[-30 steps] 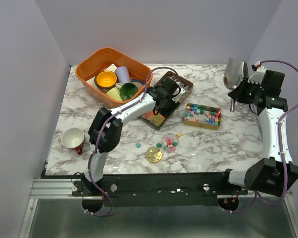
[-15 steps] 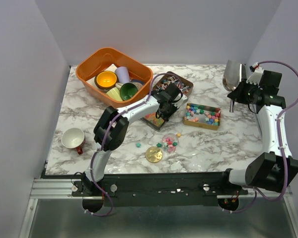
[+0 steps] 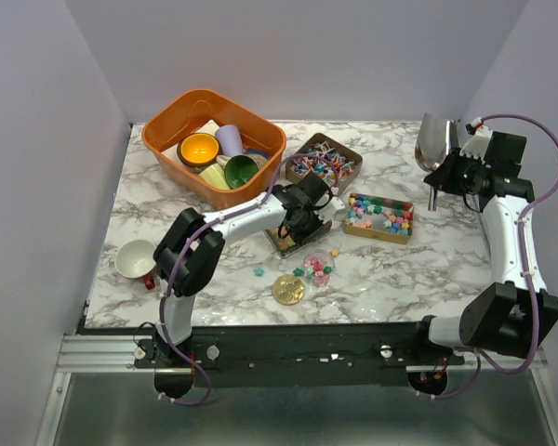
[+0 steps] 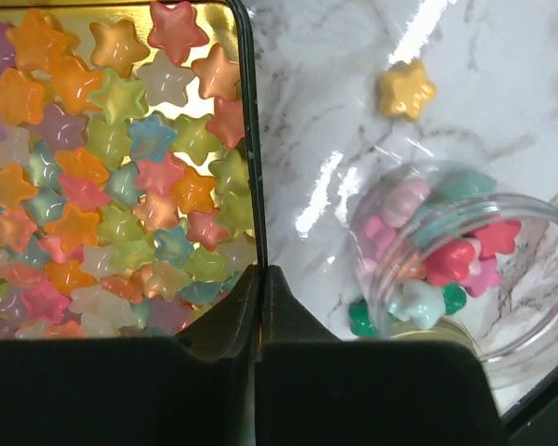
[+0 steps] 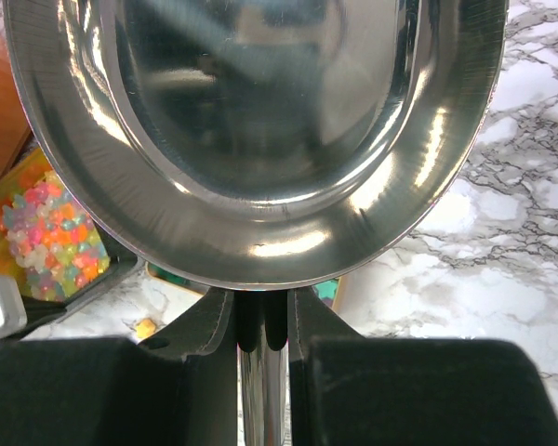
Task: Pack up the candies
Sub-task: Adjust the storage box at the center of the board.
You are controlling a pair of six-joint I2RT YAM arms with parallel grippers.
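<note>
Left gripper has drawn nearer, jaws now pinched shut on thin rim of gold tin; tin's left side cut off. Right gripper clamps handle of polished steel scoop. Candies: glossy translucent pastel stars filling tin, more in clear jar, one yellow loose on marble table.

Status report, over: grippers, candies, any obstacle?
Left gripper shut on candy tray rim. Right gripper shut on empty scoop handle. Candies in tray; some in jar beside it. Loose star near jar.

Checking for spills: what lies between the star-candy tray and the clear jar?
Mostly bare marble, plus a green candy beside the jar; left wrist view shows it.
</note>
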